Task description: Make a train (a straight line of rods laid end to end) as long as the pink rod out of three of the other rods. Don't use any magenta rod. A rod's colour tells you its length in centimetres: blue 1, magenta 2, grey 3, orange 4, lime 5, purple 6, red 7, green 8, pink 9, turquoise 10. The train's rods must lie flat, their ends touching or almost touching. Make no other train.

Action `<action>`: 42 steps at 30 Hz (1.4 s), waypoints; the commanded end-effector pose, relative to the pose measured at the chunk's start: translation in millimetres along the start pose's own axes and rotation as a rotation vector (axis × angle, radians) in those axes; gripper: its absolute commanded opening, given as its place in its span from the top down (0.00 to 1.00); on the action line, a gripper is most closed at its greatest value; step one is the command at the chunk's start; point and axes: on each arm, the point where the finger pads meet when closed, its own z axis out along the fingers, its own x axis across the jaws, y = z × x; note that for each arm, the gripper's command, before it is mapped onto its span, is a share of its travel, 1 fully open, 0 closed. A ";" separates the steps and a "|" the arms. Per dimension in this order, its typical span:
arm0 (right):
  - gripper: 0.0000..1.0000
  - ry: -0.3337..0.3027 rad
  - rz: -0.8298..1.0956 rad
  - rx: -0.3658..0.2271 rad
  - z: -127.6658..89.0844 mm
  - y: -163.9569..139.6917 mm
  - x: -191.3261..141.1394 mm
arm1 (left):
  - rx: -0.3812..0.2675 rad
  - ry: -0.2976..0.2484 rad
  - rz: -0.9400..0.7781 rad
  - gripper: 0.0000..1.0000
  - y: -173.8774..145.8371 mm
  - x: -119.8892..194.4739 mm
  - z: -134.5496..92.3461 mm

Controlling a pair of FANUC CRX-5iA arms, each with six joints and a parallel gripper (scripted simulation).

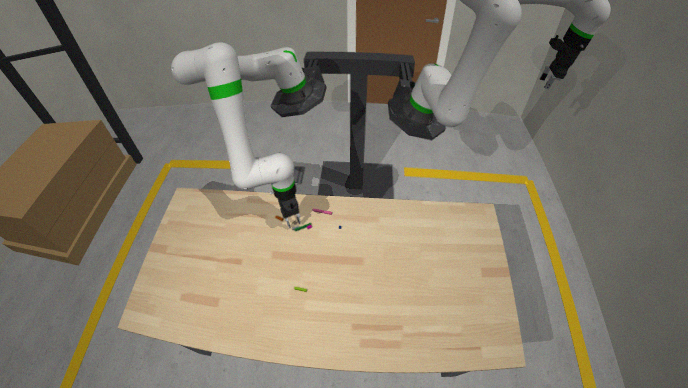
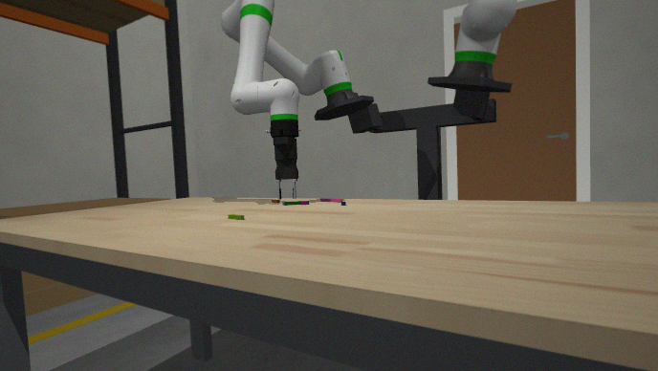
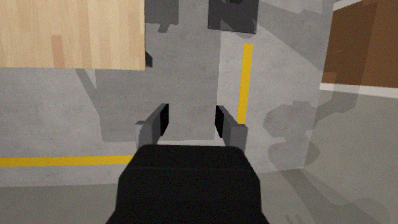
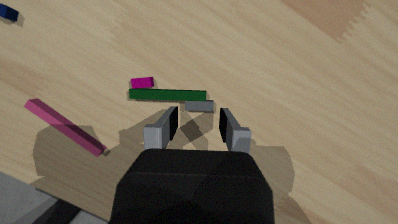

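Observation:
My right gripper point(image 1: 294, 225) point(image 2: 287, 195) point(image 4: 198, 117) is open and empty, low over the table beside the grey rod point(image 4: 199, 106). The grey rod lies along one long side of the green rod point(image 1: 302, 228) point(image 2: 293, 203) point(image 4: 167, 94), near its end. The magenta rod point(image 1: 309, 227) point(image 2: 305, 203) point(image 4: 142, 82) lies on the green rod's other side. The pink rod point(image 1: 322, 211) point(image 2: 332, 200) point(image 4: 65, 126), blue rod point(image 1: 340, 227) point(image 2: 343, 204) point(image 4: 8, 12), orange rod point(image 1: 279, 218) point(image 2: 275, 201) and lime rod point(image 1: 300, 289) point(image 2: 235, 217) lie apart. My left gripper point(image 1: 546, 81) point(image 3: 192, 114) is open, high away from the table.
The wooden table point(image 1: 425, 300) point(image 2: 430, 249) point(image 3: 100, 30) bears all the rods. The pink rod is near the table edge on the arms' side. The dark stand point(image 1: 357, 125) carrying both arms is behind that edge. Cardboard boxes point(image 1: 55, 175) are beyond the table's end.

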 end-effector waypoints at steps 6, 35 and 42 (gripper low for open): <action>0.13 0.001 0.000 0.001 0.3 -0.6 0.4 | -0.002 0.000 0.000 0.00 0.2 -0.1 -0.9; 0.13 0.001 0.000 0.001 11.3 -0.6 0.4 | -0.002 0.000 0.000 0.00 0.2 -0.1 -0.9; 0.13 0.001 0.000 0.001 14.9 -0.6 0.4 | -0.002 0.000 0.000 0.00 0.2 -0.1 -0.9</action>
